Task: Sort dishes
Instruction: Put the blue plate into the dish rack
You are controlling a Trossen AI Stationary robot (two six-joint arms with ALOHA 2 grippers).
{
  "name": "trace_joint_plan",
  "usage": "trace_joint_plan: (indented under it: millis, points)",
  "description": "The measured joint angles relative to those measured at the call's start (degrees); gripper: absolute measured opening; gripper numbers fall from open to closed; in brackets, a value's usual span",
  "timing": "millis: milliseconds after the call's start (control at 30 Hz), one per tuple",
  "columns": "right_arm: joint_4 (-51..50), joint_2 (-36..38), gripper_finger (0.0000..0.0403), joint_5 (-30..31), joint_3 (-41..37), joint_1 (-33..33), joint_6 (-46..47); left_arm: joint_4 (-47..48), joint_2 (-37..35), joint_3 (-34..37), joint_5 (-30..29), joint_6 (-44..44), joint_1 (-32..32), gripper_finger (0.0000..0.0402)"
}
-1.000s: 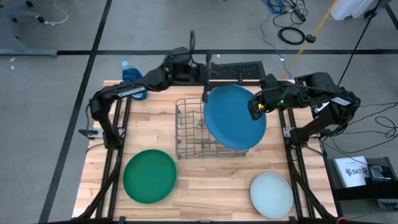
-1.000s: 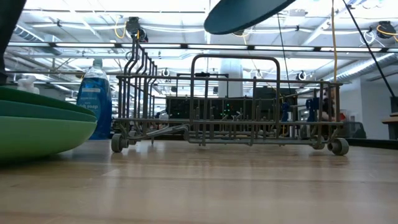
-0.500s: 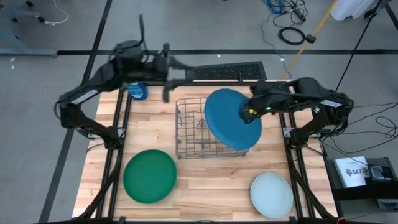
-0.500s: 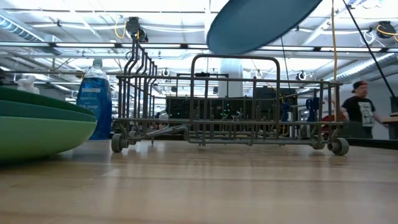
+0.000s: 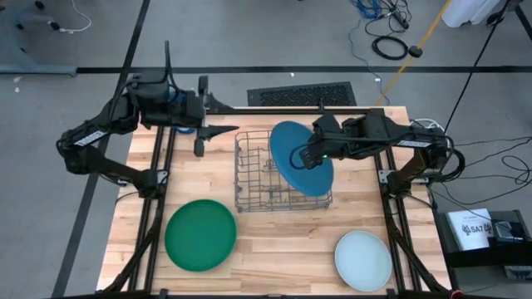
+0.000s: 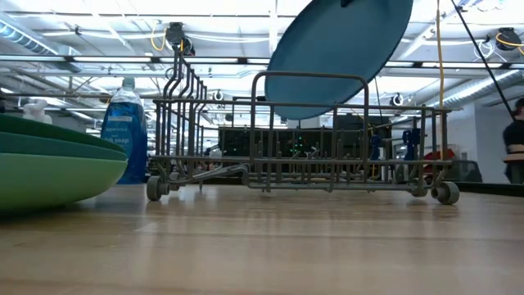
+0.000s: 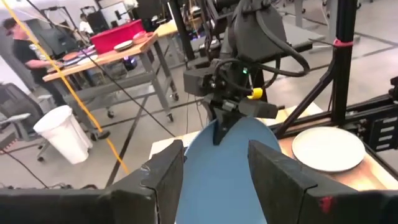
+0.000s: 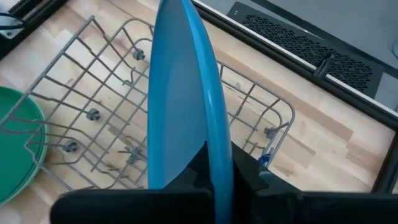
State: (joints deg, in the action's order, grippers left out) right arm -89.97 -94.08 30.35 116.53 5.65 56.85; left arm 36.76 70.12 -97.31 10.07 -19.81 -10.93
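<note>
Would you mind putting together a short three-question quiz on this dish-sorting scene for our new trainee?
1. True or false: the right gripper is shut on the blue plate.
2. Which item lies nearest the table's front right corner? A) the green plates B) the pale mint plate C) the bottle
3. Fill in: the blue plate is tilted on edge above the grey wire ____.

Key: 1 true; 2 B; 3 rack. The left gripper waits open at the table's back left.
</note>
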Motion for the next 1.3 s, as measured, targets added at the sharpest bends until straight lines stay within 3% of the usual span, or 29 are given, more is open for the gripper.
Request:
trace_joint_plan:
  millis: [300,700,967,1133,1300]
  points:
    - [-0.1,3.0,0.0007,-0.2,-0.2,0.1,-0.4,-0.4,-0.5,5.8,-0.1,-3.6,0.1,0.0180]
    - [-0.1,3.3,0.0007,0.9,-0.2,1.0,-0.5,-13.2,15.5,7.6,-4.6,-15.3,-3.5,0.0180]
    - [0.0,3.3,0.0006,1.7,-0.2,3.8,0.3,-16.6,20.1,4.7,5.2,-15.0,-9.5,0.0180]
    - [0.0,3.3,0.0006,3.1,-0.2,4.2,0.5,-16.8,22.5,2.7,14.8,-12.3,-11.4,0.0180]
    - [0.0,3.3,0.0006,3.1,-0.2,4.2,0.3,-16.2,23.7,2.7,17.3,-12.1,-12.0,0.0180]
